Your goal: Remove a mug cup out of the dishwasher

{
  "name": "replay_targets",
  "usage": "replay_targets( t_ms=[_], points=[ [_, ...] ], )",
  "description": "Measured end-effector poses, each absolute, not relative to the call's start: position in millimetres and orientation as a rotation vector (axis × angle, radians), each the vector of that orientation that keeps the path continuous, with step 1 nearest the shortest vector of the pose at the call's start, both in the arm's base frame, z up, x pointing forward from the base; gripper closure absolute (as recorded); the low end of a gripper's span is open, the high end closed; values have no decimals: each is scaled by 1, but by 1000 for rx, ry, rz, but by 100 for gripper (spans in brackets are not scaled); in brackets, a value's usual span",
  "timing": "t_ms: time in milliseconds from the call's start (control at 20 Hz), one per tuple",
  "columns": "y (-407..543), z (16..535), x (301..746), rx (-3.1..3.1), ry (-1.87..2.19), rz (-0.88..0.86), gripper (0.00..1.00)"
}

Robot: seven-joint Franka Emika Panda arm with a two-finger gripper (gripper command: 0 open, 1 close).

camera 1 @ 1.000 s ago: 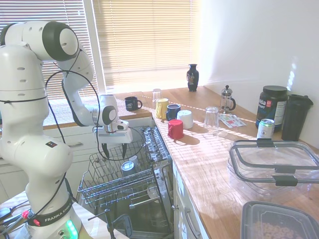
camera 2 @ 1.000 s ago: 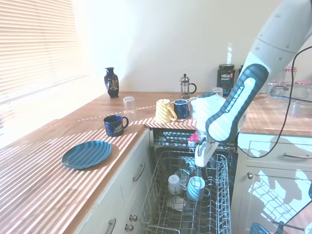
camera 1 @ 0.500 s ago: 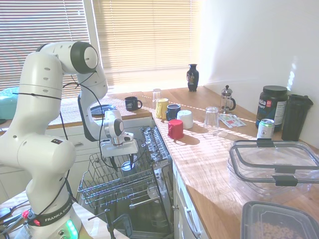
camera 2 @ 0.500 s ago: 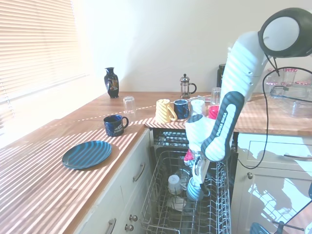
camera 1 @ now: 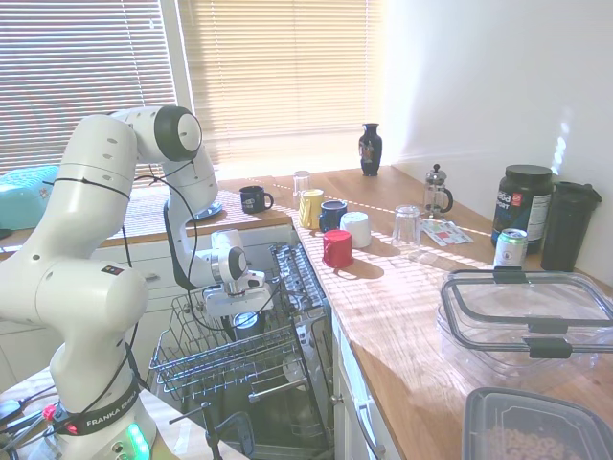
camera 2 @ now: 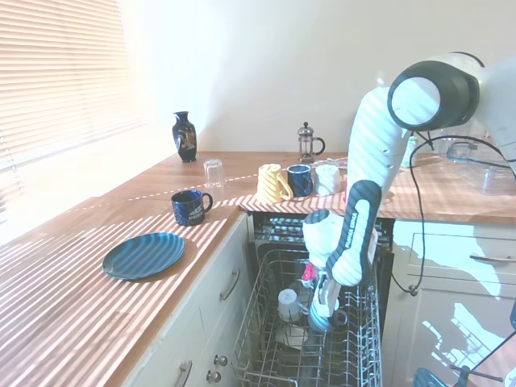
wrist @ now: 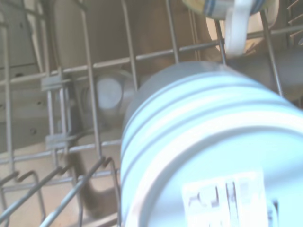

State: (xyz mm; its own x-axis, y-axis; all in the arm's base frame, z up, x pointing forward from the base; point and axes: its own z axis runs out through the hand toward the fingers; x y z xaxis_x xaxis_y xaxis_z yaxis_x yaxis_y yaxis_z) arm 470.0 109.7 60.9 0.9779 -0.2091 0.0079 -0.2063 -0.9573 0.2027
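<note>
- mug cup [camera 2: 320, 316] upside down in dishwasher [camera 1: 287, 383] wire rack [camera 2: 355, 355], pale base up, axis vertical
- gripper [camera 2: 324, 300] right over it; fingers' spread: cannot tell
- wrist view only: label on base [wrist: 227, 198]

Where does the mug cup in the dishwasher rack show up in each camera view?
First exterior view: the mug cup sits in the wire rack just below the claw, left of centre.
Second exterior view: the mug cup is low and right of centre, mostly behind the claw.
Wrist view: the mug cup fills the lower right of the picture, its pale striped end toward the camera.
Shared landmark: the grey wire rack.
</note>
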Motion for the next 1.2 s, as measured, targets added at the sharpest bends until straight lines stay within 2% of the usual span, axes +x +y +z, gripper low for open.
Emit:
replay_targets(
  t_ms=[700,1200],
  points=[
    [115,42,471,2961,-364,40,100],
    [108,32,473,2963,-410,22,100]
  ],
)
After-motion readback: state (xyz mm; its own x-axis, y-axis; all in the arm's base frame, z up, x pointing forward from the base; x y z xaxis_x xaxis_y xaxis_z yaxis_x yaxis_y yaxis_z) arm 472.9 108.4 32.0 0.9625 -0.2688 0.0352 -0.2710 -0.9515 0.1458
